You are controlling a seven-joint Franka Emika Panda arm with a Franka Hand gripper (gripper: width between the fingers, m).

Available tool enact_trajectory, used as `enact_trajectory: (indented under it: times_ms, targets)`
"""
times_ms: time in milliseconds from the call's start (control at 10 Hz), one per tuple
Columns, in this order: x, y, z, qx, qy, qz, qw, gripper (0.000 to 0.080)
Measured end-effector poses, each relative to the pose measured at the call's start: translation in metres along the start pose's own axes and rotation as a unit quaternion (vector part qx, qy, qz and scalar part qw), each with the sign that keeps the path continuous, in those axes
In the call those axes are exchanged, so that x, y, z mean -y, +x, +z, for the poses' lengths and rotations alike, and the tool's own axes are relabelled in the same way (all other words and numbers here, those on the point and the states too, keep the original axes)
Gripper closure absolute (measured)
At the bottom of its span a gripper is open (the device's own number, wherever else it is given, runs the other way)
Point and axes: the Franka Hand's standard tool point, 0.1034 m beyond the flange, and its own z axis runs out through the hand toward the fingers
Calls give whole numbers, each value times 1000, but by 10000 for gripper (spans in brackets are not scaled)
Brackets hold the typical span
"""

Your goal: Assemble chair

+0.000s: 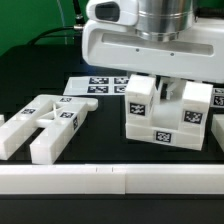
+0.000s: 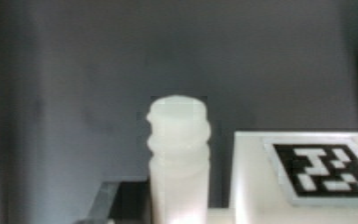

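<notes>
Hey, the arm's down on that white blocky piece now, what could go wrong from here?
1. The gripper is shut on a ribbed white peg close beside a tagged block. If the peg goes in tilted, it may jam or slip in the grip.
2. Pushing off-centre might shift the blocky assembly sideways.

Tool (image 1: 167, 90) pointing straight down, jaws closed partway.

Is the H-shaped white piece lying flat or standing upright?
Lying flat: the H-shaped piece rests broadside on the table, tags facing up.
</notes>
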Motion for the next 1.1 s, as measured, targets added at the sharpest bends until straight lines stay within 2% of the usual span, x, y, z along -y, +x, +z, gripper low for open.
enact_trajectory:
  times_ms: [100,200,500,700,900,1100]
  targets:
    - [-1,4,-4,38,5,-12,999,545]
    - [-5,4,-4,77,3,-11,997,545]
    - [-15,2,3,150,-12,-6,989,545]
    - [-7,3,5,145,-2,-70,987,545]
    - [-11,4,3,155,10,-101,983,545]
    - [-15,1,7,165,8,-97,982,545]
